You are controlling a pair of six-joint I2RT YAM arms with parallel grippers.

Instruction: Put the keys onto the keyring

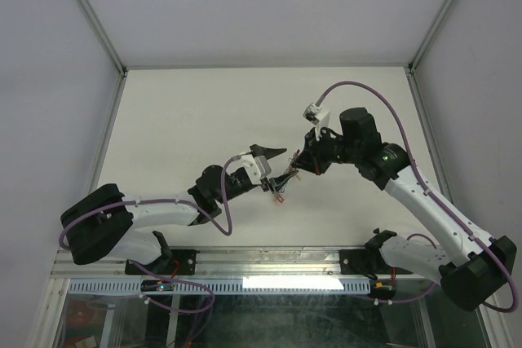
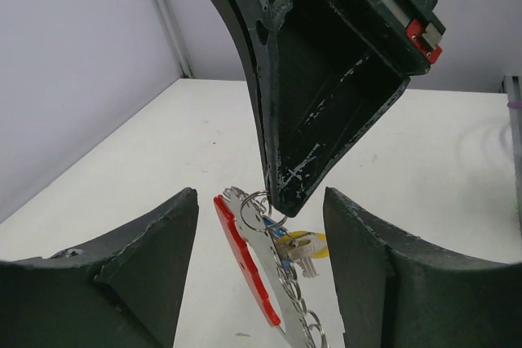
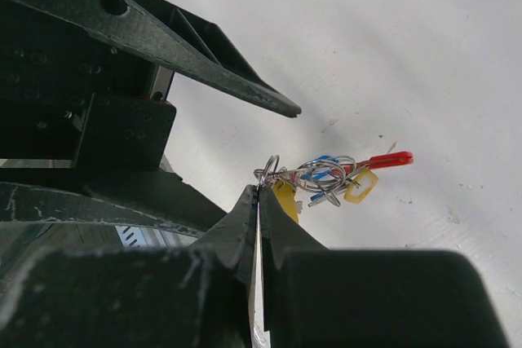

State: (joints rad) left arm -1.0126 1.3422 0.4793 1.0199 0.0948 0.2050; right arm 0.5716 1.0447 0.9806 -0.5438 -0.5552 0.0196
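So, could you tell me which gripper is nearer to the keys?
Right. The right gripper is shut on the keys, which hang from its tips; the left gripper is open, its fingers flanking them without touching.

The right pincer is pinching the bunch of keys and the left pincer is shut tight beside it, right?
Not quite: the left pincer is open, its fingers either side of the keys, as the left wrist view shows. The right pincer does pinch them.
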